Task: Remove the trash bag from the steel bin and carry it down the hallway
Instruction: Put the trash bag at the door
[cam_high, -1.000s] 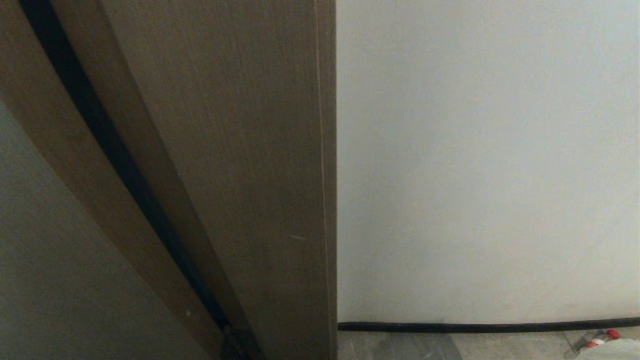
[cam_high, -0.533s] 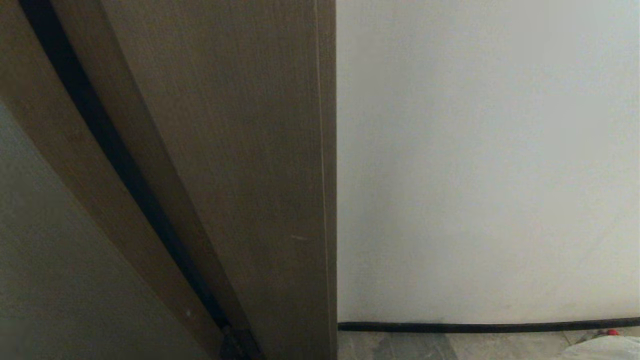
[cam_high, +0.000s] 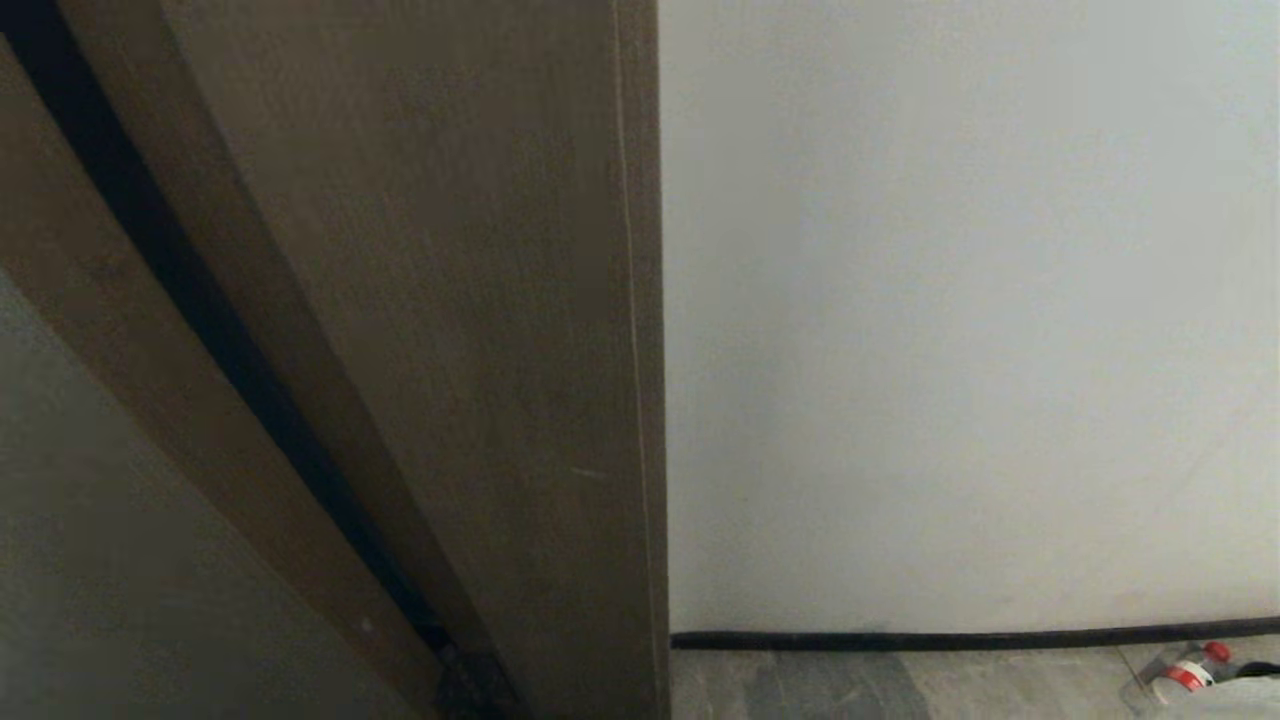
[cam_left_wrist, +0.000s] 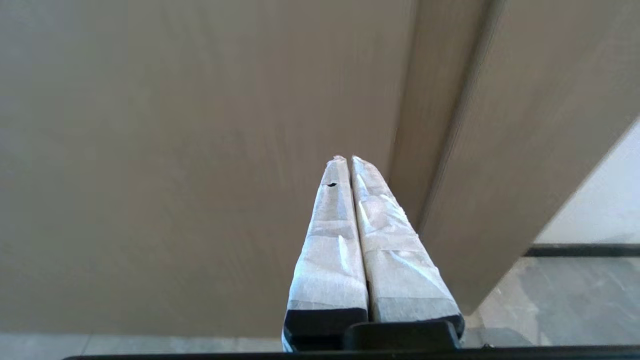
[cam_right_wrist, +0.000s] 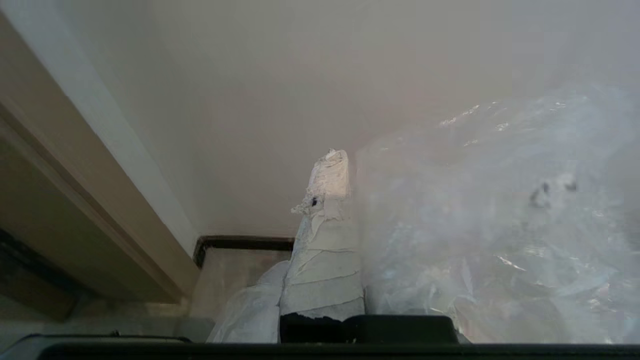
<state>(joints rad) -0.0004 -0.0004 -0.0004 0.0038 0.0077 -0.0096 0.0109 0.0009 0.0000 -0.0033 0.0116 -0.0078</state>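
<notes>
The head view faces a white wall at close range, with a brown wooden door frame filling the left half and a dark gap running slantwise down it. A black baseboard runs along the foot of the wall, and below it shows a strip of grey-beige floor. At the floor's far right corner of that view, a bit of the trash bag appears, clear plastic with something red and white on the floor beside it. Neither arm shows in the head view.

In the right wrist view, the right gripper points toward the wall and baseboard. One tape-wrapped finger is plain; the other is hidden behind the bag, whose clear, crinkled film bulges up against that side and fills most of the view there. More film shows on the finger's other side, low down. The jaws are closed tight, and the film appears pinched between them, so the bag hangs from this gripper, just beside the wall. The door frame's edge lies off to the side.

In the left wrist view, the left gripper has its two taped fingers pressed together with nothing between them. It points at the brown wooden door surface, close to it, with floor tile and baseboard at the view's corner.
</notes>
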